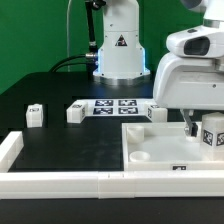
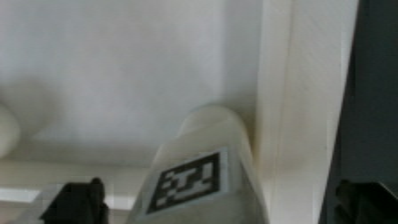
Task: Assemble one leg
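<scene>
A leg (image 1: 213, 137), a chunky white block with a black-and-white tag, stands on the right part of the large white panel (image 1: 150, 150). My gripper (image 1: 205, 128) is lowered around it. In the wrist view the leg (image 2: 199, 170) sits between the two dark fingertips (image 2: 75, 203), with a gap showing on each side, so the jaws are open and not touching it. The panel (image 2: 125, 70) fills the background, and its raised edge (image 2: 299, 100) runs close beside the leg.
Three more legs lie on the black table (image 1: 50, 140): one at the exterior view's left (image 1: 35, 115), one beside it (image 1: 75, 113) and one behind the panel (image 1: 158, 113). The marker board (image 1: 115, 106) lies at the back. Long white rim bars (image 1: 60, 180) line the front.
</scene>
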You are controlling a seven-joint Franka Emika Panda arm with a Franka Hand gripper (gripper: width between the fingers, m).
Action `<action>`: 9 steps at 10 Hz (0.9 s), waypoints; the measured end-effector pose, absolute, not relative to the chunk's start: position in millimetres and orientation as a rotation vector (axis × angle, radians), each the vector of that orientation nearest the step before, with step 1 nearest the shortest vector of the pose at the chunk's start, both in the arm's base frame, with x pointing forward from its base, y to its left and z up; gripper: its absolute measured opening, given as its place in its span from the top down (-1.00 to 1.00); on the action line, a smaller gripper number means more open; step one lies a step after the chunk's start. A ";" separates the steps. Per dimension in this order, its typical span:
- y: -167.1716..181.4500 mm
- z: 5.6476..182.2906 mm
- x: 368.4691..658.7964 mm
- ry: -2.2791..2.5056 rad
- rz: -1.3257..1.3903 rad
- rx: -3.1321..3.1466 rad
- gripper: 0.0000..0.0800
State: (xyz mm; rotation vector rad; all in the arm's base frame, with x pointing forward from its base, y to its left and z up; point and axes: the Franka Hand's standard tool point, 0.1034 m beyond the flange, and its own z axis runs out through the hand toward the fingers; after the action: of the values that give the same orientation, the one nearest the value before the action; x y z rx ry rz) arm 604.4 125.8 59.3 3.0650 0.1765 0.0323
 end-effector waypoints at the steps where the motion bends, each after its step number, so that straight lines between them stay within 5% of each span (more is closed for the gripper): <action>1: 123.4 59.3 604.9 0.304 0.028 3.049 -0.62; 3: 122.5 59.2 605.1 0.333 0.030 3.042 -0.62; 5: 122.1 59.1 605.2 0.332 0.029 3.042 -0.06; 6: 122.0 59.1 605.2 0.325 0.030 3.043 -0.06; 7: 122.0 59.2 605.3 0.272 0.032 3.049 0.28; 9: 122.1 59.2 605.3 0.173 0.036 3.059 0.28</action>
State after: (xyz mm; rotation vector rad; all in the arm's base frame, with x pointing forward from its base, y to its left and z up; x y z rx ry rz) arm 605.3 122.1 59.2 3.0587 0.1729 0.0361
